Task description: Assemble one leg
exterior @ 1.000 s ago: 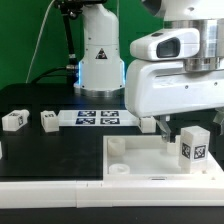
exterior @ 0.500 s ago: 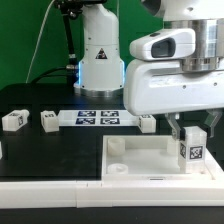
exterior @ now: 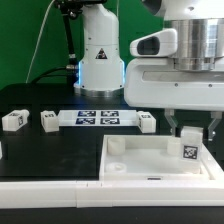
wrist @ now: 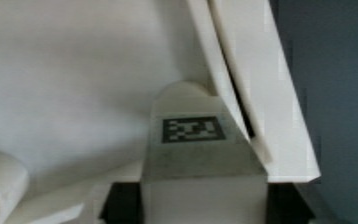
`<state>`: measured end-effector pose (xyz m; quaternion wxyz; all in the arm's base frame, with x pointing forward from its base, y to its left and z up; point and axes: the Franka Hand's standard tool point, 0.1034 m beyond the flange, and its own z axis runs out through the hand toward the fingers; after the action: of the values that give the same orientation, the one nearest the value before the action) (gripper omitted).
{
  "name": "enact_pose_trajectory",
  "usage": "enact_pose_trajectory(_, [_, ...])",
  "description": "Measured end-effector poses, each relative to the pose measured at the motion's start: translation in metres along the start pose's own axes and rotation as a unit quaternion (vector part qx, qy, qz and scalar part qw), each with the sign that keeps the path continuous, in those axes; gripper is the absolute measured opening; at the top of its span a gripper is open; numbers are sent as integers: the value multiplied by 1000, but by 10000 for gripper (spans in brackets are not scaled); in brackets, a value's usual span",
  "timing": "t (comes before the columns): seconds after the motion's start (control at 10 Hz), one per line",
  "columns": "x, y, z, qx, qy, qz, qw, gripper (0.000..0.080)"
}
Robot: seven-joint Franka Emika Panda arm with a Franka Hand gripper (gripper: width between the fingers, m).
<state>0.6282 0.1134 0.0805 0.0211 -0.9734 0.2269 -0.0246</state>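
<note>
Nearest the camera sits the white tray (exterior: 150, 162), a rimmed square piece with a raised socket at its corner. The gripper (exterior: 189, 131) hangs over the tray's end toward the exterior view's right, clenched on the leg (exterior: 188, 152), whose marker tag faces outward. In the wrist view the leg (wrist: 197, 140) stands close beside the tray's rim (wrist: 265, 100), though whether its foot touches the floor is hard to judge. If the peg is off-centre from its hole, pressing down could jam or tilt it. Farther back lie the marker board (exterior: 98, 118) and three loose legs (exterior: 13, 121) (exterior: 48, 120) (exterior: 146, 122).
</note>
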Motion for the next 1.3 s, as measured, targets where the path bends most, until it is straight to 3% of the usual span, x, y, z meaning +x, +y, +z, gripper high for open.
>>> enact_pose_trajectory(0.6, [11,31,-3,-38,14,236,971,305])
enact_pose_trajectory(0.7, [11,32,-2,-38,14,230,972,422])
enact_pose_trajectory(0.8, [11,31,-2,-37,14,230,972,422])
enact_pose_trajectory(0.9, [11,31,-2,-37,14,230,972,553])
enact_pose_trajectory(1.0, [11,31,-2,-37,14,230,972,630])
enact_pose_trajectory(1.3, [11,31,-2,-37,14,230,972,649])
